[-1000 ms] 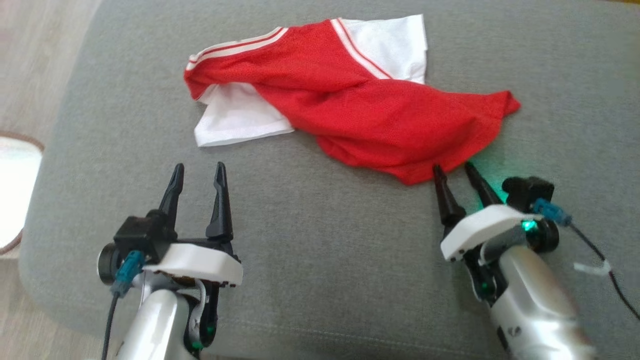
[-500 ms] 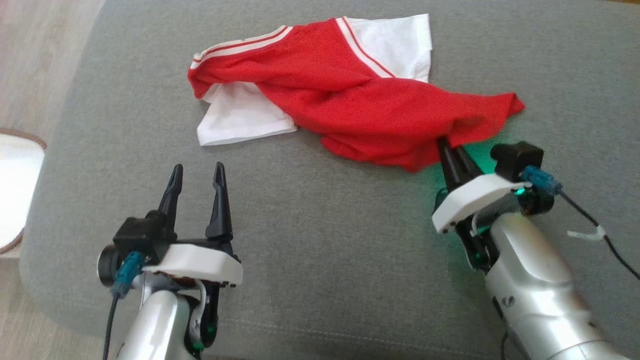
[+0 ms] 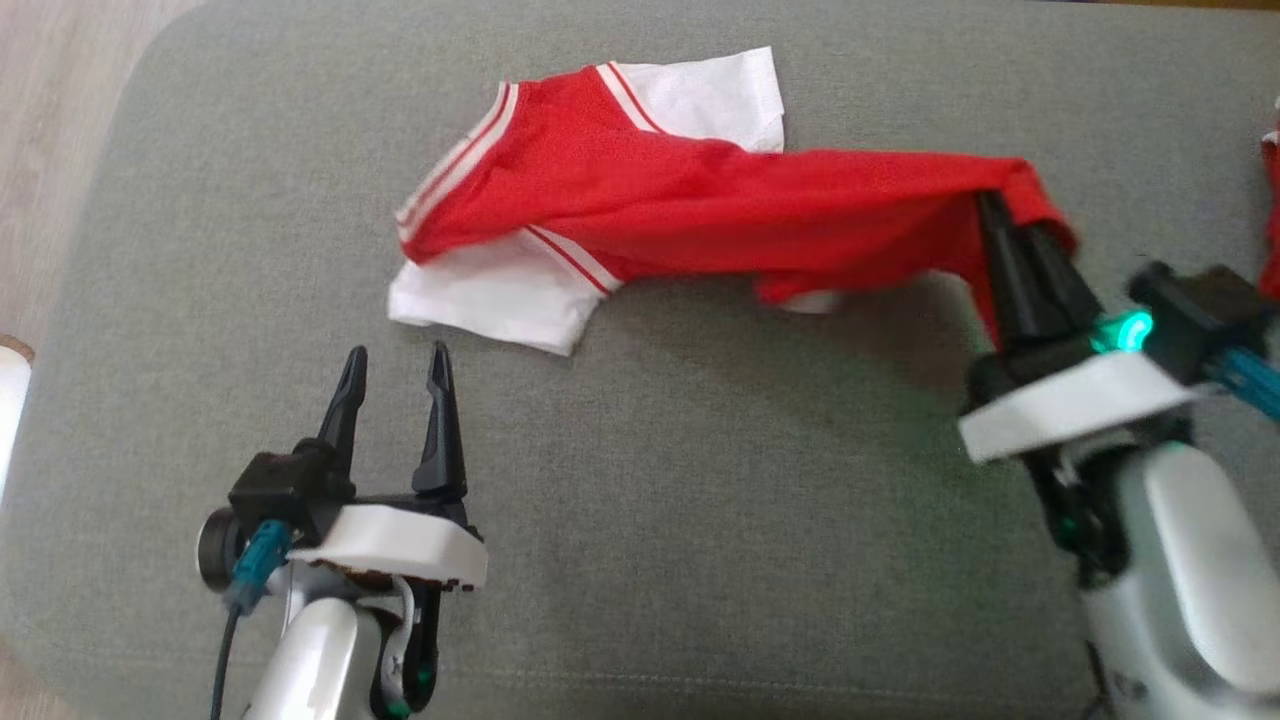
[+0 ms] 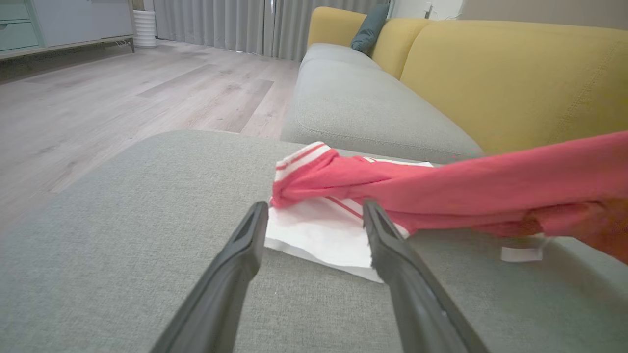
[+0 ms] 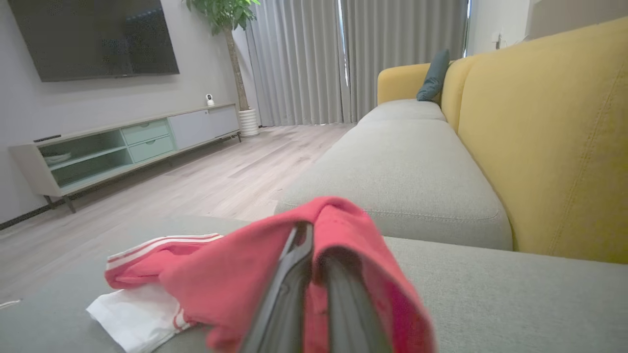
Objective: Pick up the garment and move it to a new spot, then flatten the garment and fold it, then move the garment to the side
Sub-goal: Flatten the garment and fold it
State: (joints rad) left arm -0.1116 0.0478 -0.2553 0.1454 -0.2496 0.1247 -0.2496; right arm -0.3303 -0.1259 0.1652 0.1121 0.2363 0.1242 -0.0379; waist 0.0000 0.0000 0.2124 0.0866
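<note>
Concerns the garment (image 3: 700,210), a red mesh shirt with white sleeves and red-and-white striped trim. Is pulled now into a long taut band over the far half of the grey cushion (image 3: 700,500): a change from the crumpled heap of one second ago. Hangs above the cushion at the right end, with a shadow under it. Rests on the cushion at the left end, where a white sleeve (image 3: 490,300) lies flat.

Is pinched at the red hem by the right gripper (image 3: 1005,235), both dark fingers pressed together on the cloth; one second ago, fingers apart at the near edge of the heap. Means, as a judgement, that the pick-up is done and the carrying to a new spot on the cushion is beginning. Flattening and folding not yet started.

Looks thin, soft and a little shiny, with fine holes. Follows the pull easily and makes long folds along the band. Could bunch or slip, probably, being held at one corner only.

Leaves the left gripper (image 3: 397,352) over the near left part of the cushion, fingers apart, nothing between them, clear of the cloth. Shows the cushion as rough woven fabric with rounded corners. Behind the cushion, a yellow backrest (image 4: 515,83) with stitched seams; beside the cushion, a pale wooden floor (image 4: 98,98).
</note>
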